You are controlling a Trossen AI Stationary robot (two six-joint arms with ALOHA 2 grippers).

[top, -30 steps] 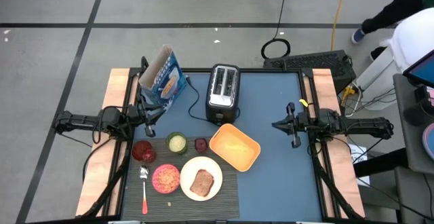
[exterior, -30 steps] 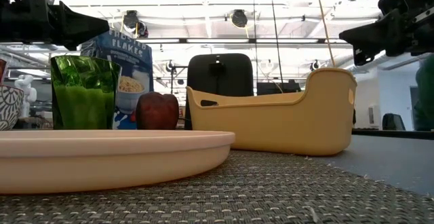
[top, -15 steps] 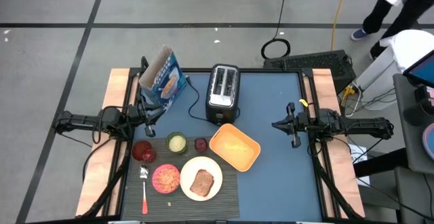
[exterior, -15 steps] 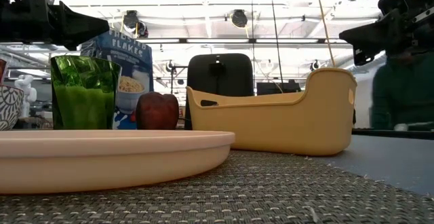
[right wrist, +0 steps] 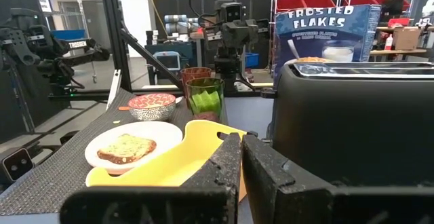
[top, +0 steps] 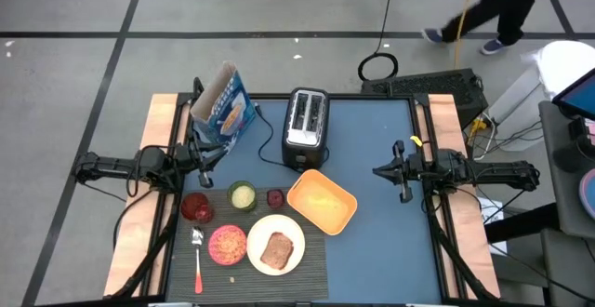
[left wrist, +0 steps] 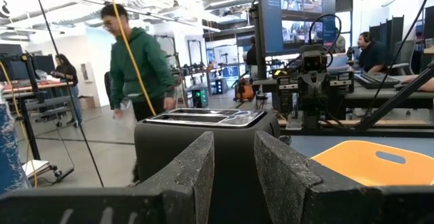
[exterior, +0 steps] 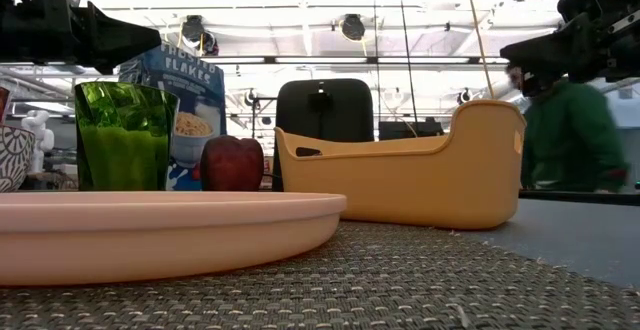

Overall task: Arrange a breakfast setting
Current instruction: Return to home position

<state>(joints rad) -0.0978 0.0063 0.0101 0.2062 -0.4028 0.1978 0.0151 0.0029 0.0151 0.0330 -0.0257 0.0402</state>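
Right wrist view, FROSTED FLAKES cereal box (right wrist: 325, 37), right tool (right wrist: 242, 142) together, left tool (left wrist: 234, 141) apart

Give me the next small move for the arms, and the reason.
Likely no further reach: let both arms rest where they are. The left gripper and right gripper hang empty and raised, off the placemat. On the placemat, the plate with toast, the bowl, green cup, red glass and spoon look arranged.
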